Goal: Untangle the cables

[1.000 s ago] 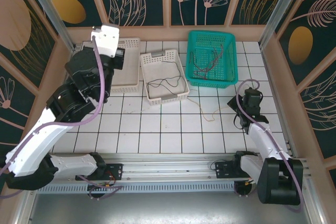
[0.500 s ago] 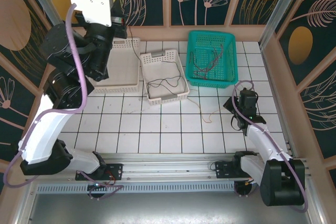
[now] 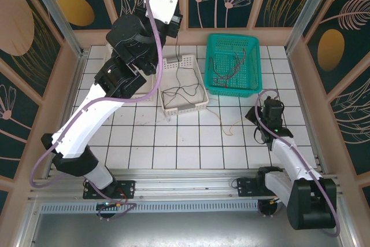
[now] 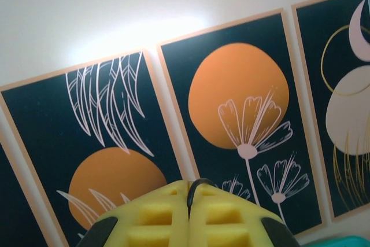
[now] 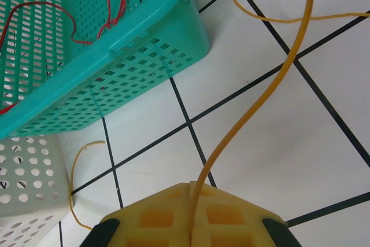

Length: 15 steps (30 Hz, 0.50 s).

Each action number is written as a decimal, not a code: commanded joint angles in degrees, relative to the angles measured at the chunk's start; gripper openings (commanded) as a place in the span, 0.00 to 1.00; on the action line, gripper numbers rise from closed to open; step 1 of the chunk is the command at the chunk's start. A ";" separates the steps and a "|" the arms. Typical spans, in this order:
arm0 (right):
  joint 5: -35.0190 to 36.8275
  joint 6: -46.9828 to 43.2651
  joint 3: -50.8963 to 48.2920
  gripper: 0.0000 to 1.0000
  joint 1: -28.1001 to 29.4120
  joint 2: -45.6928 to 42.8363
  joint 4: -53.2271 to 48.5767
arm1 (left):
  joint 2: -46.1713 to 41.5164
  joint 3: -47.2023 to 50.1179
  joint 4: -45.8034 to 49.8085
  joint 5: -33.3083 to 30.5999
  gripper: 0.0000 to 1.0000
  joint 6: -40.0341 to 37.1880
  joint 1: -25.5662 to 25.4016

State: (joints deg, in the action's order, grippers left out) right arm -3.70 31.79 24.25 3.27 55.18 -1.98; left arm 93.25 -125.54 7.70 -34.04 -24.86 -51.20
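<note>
Left gripper [image 4: 189,201] first: its yellow pads are pressed flat together, and a thin black wire [image 4: 193,184] is pinched in the seam, with a small loop poking out above them. Over the last second this arm has swung away from the far-left corner of the white tiled table [image 3: 173,143]. It has climbed high above the middle of the far edge, and its wrist camera now looks at the flower-painted wall panels [image 4: 237,96] instead of the tiles.

The rest of the black wire lies in loose curls in the white perforated plastic basket [image 3: 198,103], which sits at the middle of the far edge. I take the lift to be drawing that strand up and out of the basket so that it hangs apart from the others. The overhead view is too coarse to show whether the strand is taut or has cleared the rim.

The right gripper [image 5: 191,201] has barely shifted and sits low over the tiles near the right edge. Its pads are closed as well, clamped on a thin pale yellow wire [image 5: 254,108]. That wire runs from the seam out across the tiles and bends past the near corner of the teal perforated plastic basket [image 5: 144,56]. From above, its far end trails toward the near-right corner of the white basket.

Several red wires [image 3: 228,67] lie heaped inside the teal basket at the far edge, right of the middle. Neither gripper touches them, so most of the sorting looks undone.
</note>
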 commanded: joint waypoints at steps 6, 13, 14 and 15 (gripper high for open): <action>-1.13 -0.66 -1.89 0.00 1.04 -0.08 1.65 | -0.88 -6.13 -6.60 3.24 0.00 1.04 0.20; -1.44 -0.59 -2.63 0.00 1.04 1.48 3.07 | 1.20 -6.26 -9.33 3.55 0.00 -1.33 0.20; -1.49 -0.59 -2.61 0.00 1.02 1.64 3.25 | 1.68 -5.52 -10.20 3.19 0.00 -2.25 0.22; -1.48 -0.59 -2.69 0.00 1.03 1.64 3.31 | 1.98 -4.22 -11.44 2.73 0.00 -3.28 0.22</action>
State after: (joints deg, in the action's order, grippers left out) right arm -4.58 31.81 22.55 3.86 56.47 -1.04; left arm 93.73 -131.04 0.80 -31.33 -25.54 -51.20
